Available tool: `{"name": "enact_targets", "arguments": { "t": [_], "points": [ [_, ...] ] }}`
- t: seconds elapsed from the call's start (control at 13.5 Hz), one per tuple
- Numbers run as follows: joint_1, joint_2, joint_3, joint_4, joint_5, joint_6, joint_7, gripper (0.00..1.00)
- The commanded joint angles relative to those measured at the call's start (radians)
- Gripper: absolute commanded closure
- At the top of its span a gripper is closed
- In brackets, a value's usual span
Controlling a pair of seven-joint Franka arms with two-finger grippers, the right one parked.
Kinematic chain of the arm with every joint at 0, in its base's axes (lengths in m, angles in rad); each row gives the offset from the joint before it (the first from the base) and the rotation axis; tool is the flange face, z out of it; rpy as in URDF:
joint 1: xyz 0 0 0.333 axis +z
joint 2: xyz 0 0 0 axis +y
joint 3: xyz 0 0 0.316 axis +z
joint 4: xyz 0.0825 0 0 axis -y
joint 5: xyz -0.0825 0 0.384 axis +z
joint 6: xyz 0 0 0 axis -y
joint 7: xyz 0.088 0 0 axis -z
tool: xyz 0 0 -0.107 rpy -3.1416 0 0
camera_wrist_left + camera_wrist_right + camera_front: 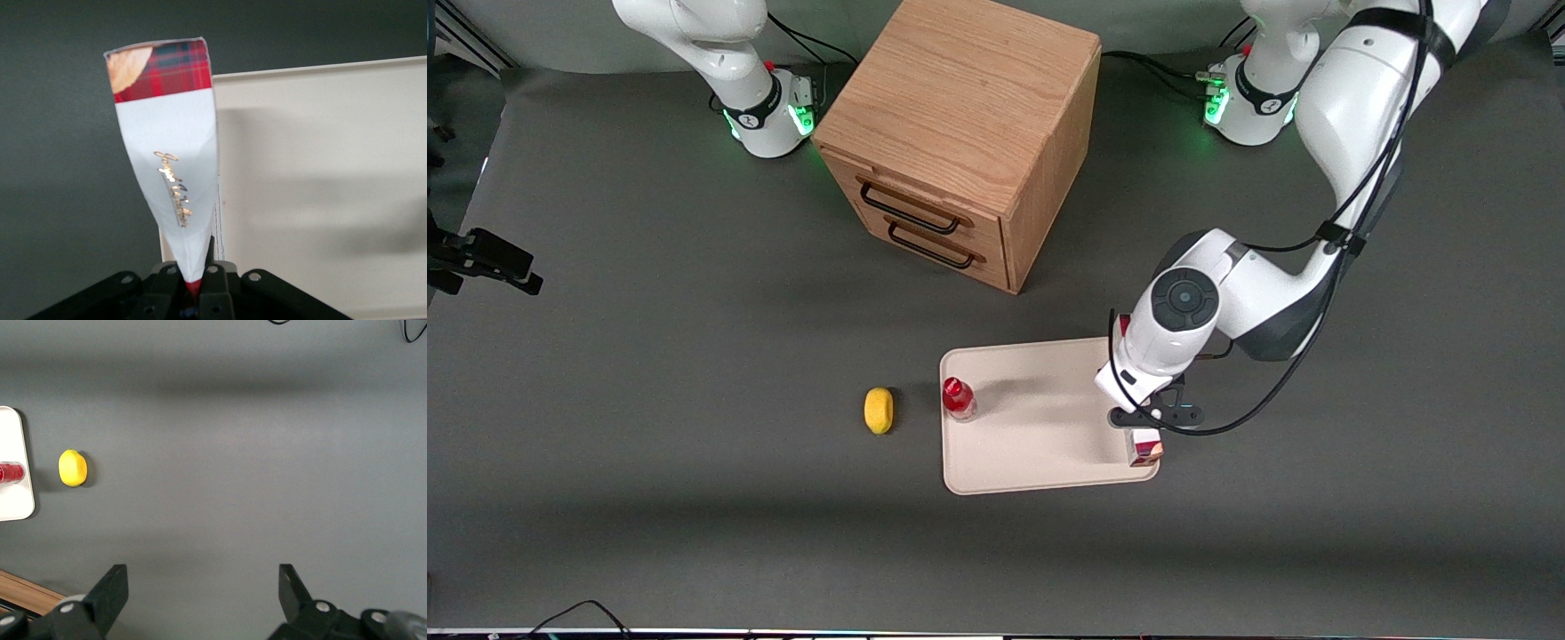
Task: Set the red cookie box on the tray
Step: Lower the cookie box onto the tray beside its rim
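My left gripper (1149, 420) is shut on the red cookie box (1144, 447), a narrow carton with a red tartan end and a white patch. It holds the box over the rim of the pale beige tray (1040, 436) at the working arm's end, near the corner closest to the front camera. I cannot tell whether the box touches the tray. In the left wrist view the box (170, 160) sticks out from between the shut fingers of the gripper (193, 288), along the tray's (320, 187) edge, with grey table beside it.
A small red-capped bottle (959, 398) stands on the tray at the edge toward the parked arm. A yellow lemon (879, 410) lies on the table beside it. A wooden drawer cabinet (960, 133) stands farther from the front camera than the tray.
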Motion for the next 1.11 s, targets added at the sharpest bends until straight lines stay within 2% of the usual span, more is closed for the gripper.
{"name": "enact_targets", "arguments": {
  "t": [0.0, 0.3, 0.66, 0.81, 0.89, 1.03],
  "points": [
    [-0.011, 0.026, 0.014, 0.0, 0.034, 0.058, -0.042, 1.0],
    [-0.011, 0.084, 0.017, 0.001, 0.072, 0.112, -0.088, 1.0],
    [-0.011, 0.112, 0.037, 0.003, 0.075, 0.159, -0.088, 1.0],
    [-0.01, 0.112, 0.038, 0.003, 0.074, 0.159, -0.084, 0.24],
    [-0.008, 0.112, 0.038, 0.003, 0.075, 0.158, -0.082, 0.0],
    [-0.008, 0.109, 0.037, 0.003, 0.074, 0.155, -0.079, 0.0]
  ]
}}
